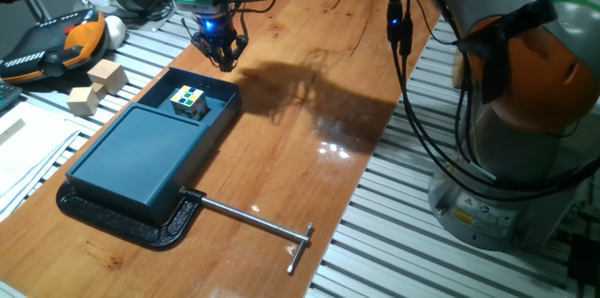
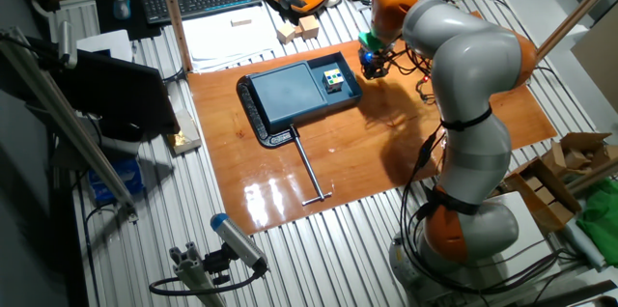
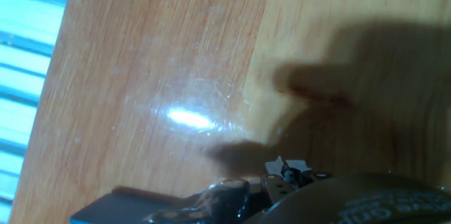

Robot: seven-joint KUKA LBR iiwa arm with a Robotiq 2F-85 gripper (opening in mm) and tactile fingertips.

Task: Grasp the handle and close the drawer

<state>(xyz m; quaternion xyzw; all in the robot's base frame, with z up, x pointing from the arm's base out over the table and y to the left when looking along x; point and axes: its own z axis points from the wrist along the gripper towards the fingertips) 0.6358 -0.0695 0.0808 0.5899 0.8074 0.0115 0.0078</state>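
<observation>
The drawer (image 1: pixel 218 104) is a shallow dark teal tray pulled out of the far end of the flat teal box (image 1: pixel 141 153). A small multicoloured cube (image 1: pixel 189 101) lies in it. The handle (image 1: pixel 208 83) is the tray's far end wall. My gripper (image 1: pixel 222 57) hangs just beyond that wall, a little above the wooden table, with its black fingers shut and empty. In the other fixed view the gripper (image 2: pixel 373 66) is right of the drawer (image 2: pixel 340 95). The hand view shows mostly wood, with a teal edge (image 3: pixel 106 211) at the bottom.
A thin metal rod (image 1: pixel 251 216) with a T end (image 1: pixel 300 246) sticks out from the black base plate (image 1: pixel 122 225) under the box. Two wooden blocks (image 1: pixel 94 87) lie left of the table. The arm's base (image 1: pixel 525 101) stands at the right.
</observation>
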